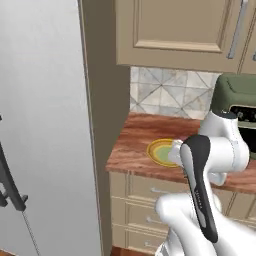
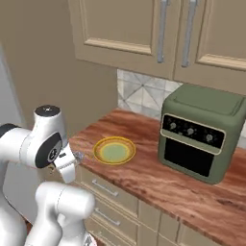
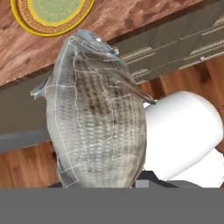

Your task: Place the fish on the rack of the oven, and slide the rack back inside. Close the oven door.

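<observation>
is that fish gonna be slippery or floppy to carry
Probably slippery: the fish has a smooth, glossy scaled skin. It keeps its plump shape with no droop, so likely stiff. Its rounded sides may let it twist in the claw.

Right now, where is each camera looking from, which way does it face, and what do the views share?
Left base view: behind the arm's left, facing the wooden countertop; white arm at lower right.
Right base view: behind the arm's right, facing the dark-green countertop toaster oven; arm at lower left.
Hand view: on the hand, looking down past the pale grey-silver fish filling the tool, over the counter edge.
Shared: all three show the round yellow-rimmed green plate.
</observation>
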